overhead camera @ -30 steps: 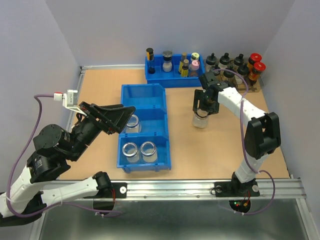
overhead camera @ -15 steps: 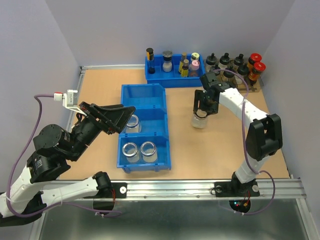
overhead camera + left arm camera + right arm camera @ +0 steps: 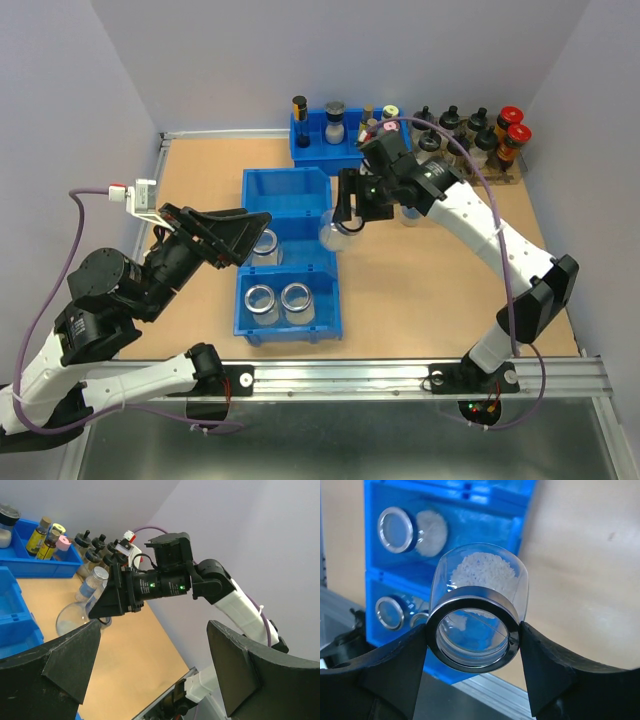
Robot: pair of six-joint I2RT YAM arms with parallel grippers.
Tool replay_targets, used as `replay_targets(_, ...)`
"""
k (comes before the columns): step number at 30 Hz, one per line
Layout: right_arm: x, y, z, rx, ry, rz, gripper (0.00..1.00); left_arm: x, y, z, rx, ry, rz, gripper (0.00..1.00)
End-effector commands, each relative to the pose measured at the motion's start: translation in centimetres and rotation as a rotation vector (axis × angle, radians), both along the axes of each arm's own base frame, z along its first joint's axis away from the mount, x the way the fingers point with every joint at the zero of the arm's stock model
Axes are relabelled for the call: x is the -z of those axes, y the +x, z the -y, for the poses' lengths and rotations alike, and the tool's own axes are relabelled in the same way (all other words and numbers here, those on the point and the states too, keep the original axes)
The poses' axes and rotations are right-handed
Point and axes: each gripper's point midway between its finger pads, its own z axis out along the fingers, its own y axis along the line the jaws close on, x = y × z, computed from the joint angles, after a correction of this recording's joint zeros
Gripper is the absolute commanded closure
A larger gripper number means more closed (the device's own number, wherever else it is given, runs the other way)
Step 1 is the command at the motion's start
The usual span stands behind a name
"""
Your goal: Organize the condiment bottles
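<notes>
- Carried leftward since a second ago, the jar (image 3: 338,235) now hangs over the right rim of the blue bin (image 3: 288,185).
- At the bin's left rim the left gripper (image 3: 243,238) hovers, fingers spread wide, empty.
- Stretched far leftward, the right arm has the right gripper (image 3: 342,222) clamped on the jar's metal neck.

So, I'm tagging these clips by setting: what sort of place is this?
Probably a robot test cell, not a kitchen: plain walls enclose a bare board table, robot arms are bolted to a metal rail, and blue bins hold glass jars.
</notes>
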Motion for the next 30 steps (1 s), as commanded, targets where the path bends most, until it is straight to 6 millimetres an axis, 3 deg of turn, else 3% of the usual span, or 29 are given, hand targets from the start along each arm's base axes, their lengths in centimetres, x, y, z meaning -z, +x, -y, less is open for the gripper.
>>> replay_targets(1, -2.2, -0.3, -4.0, -0.027, 0.079, 0.029, 1.0, -0.6, 0.3, 0.4, -0.003, -0.013, 0.01, 0.02)
replay_targets(6, -2.0, 0.2, -7.5, -0.054, 0.07, 0.06, 1.0, -0.7, 0.1, 0.2, 0.0, -0.023, 0.011, 0.02)
replay_targets(7, -0.9, 1.0, -7.9, -0.039, 0.037, 0.061, 1.0, -0.8, 0.0, 0.0, -0.001, -0.027, 0.014, 0.02)
replay_targets(14, 2.2, 2.1, -10.4, -0.056, -0.028, 0.056, 1.0, -0.9, -0.1, -0.4, -0.004, -0.034, 0.015, 0.02)
replay_targets(22, 5.1, 1.0, -14.5, -0.086, -0.039, 0.006, 1.0, -0.6, -0.1, -0.5, -0.008, -0.037, 0.011, 0.02)
replay_targets(26, 6.8, 0.8, -15.5, -0.038, -0.052, -0.02, 1.0, -0.6, 0.0, -0.6, -0.016, -0.036, 0.014, 0.02)
replay_targets(30, 8.3, 1.7, -14.7, 0.048, -0.107, -0.004, 0.99, -0.6, 0.0, -0.7, -0.017, -0.036, 0.014, 0.02)
